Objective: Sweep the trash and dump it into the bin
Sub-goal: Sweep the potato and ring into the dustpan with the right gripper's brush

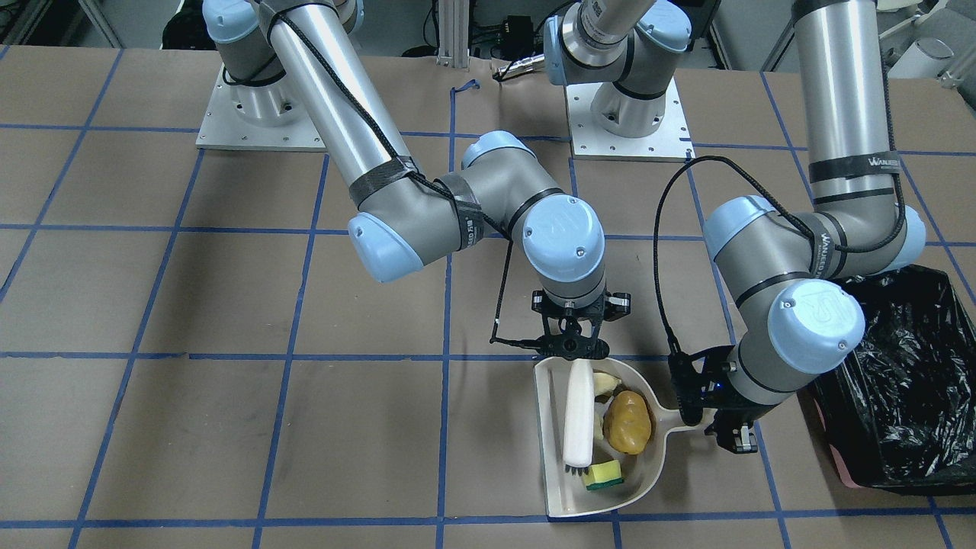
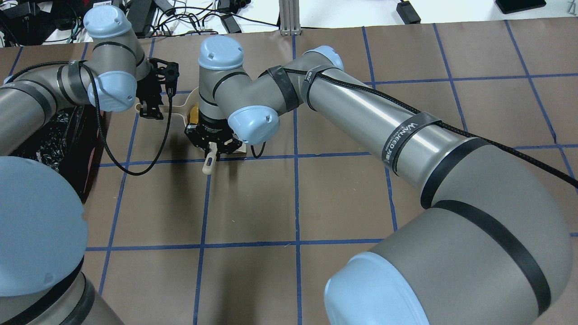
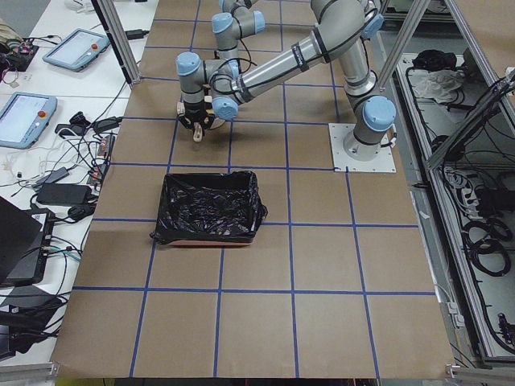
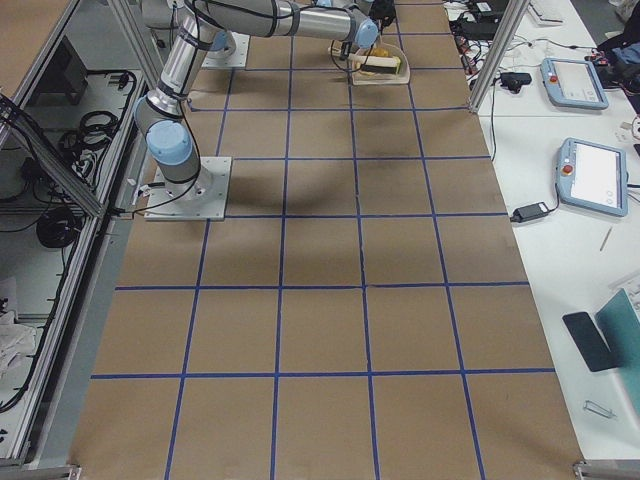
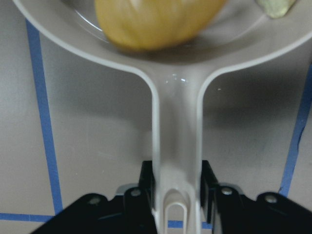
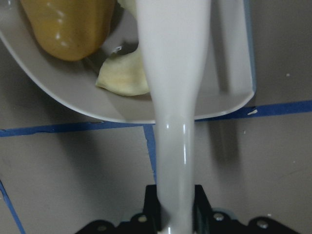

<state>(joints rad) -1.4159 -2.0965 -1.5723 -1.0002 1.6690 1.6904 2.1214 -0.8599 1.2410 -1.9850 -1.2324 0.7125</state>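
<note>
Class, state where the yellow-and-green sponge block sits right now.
In the front-facing view, the sponge block lies inside the dustpan near its open edge, just below the potato-like lump and beside the bristle end of the brush.

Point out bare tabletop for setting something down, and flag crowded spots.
Free: the brown paper-covered table on the robot's right of the cream plastic dustpan. Crowded: between dustpan and black-bagged pinkish bin, where the left claw grips the handle; the right claw holds a white brush in the pan.
</note>
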